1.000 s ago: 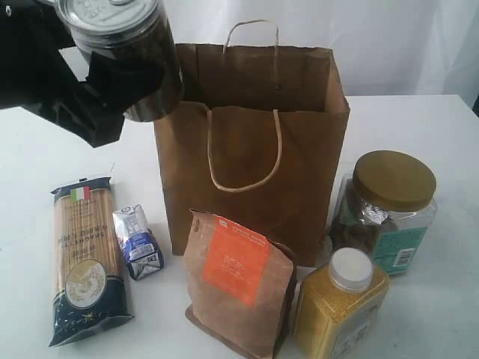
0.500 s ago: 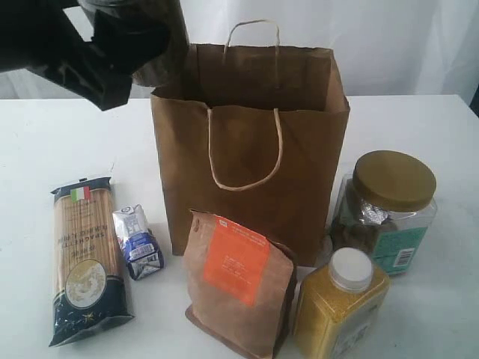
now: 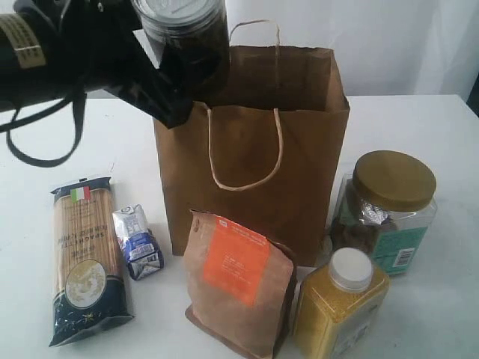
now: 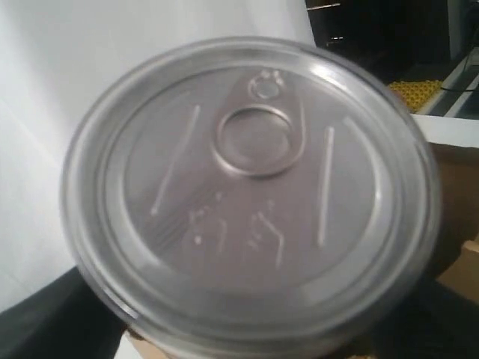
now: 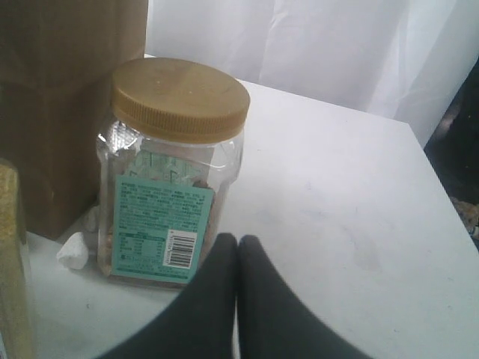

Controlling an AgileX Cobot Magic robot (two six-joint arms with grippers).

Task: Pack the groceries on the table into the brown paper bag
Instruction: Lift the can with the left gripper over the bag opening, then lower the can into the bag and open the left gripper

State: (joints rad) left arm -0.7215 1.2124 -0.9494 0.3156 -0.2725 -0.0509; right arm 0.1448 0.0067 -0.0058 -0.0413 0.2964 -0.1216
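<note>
My left gripper (image 3: 168,71) is shut on the silver-lidded canister (image 3: 185,37), held above the left rim of the brown paper bag (image 3: 254,149). Its lid (image 4: 251,179) fills the left wrist view. On the table (image 3: 45,157) lie the blue spaghetti packet (image 3: 84,258) and the small blue-white carton (image 3: 138,243). In front of the bag stand the brown pouch with orange label (image 3: 236,280) and the yellow white-capped jar (image 3: 340,303). The gold-lidded clear jar (image 3: 385,209) (image 5: 171,168) stands right of the bag. My right gripper (image 5: 238,243) is shut and empty beside that jar.
A white curtain (image 3: 404,45) hangs behind the table. A small white crumpled scrap (image 5: 73,253) lies between the bag and the gold-lidded jar. The table's right edge (image 5: 441,194) lies beyond the right gripper.
The left arm has carried the canister rightward, from left of the bag to above the bag's left rim. The right gripper and the groceries on the table have not moved.
</note>
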